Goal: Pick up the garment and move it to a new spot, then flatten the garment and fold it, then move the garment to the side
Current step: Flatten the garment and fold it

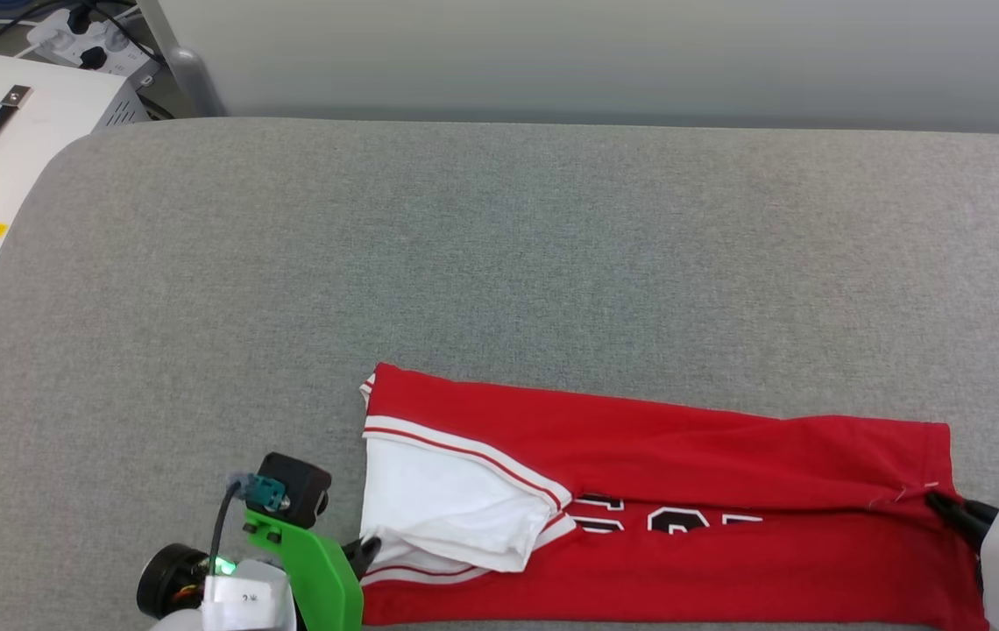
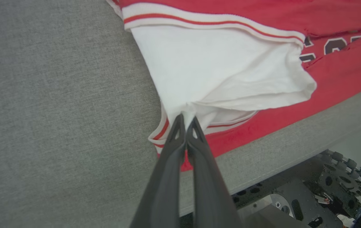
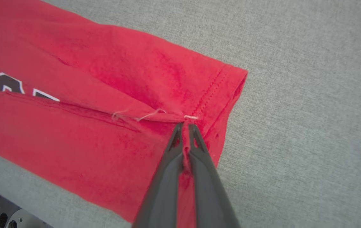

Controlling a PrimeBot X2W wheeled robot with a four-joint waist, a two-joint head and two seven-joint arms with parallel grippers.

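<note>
Along near edge of grey cushion point(image 1: 464, 263): garment point(image 1: 683, 473), lying flat as long band, folded lengthwise, far half laid over near half. At left end white sleeve point(image 1: 447, 499) and striped trim point(image 1: 464, 449), at right end hem point(image 3: 212, 95), black lettering point(image 1: 666, 523) half hidden under fold edge. Nearest strip close to cushion front, partly cut off at bottom of head view.

Fingers of left gripper point(image 2: 187, 118) closed, pinching bunched white sleeve cloth just beside red-and-white trim. Fingers of right gripper point(image 3: 185, 125) closed too, red cloth caught between them at hem end, at junction of fold edge and stitched hem. Loose pale thread point(image 3: 150, 114) just beside tips.

Handling, as judgement: light, soft, limp knit; zero stiffness, so likely to sag in middle if lifted by two ends. Not fragile, not slippery; probably drags a little on woven upholstery. Some stretch likely at trim.

Hold points: both ends of fold edge, good for keeping band straight. Thin-looking pinch at sleeve, maybe only sleeve layer caught, hence risk of body layers staying behind and fold opening up. Safer bite probably through trim and shoulder, all layers together. Even tension needed between both arms, otherwise skewed crease.
</note>
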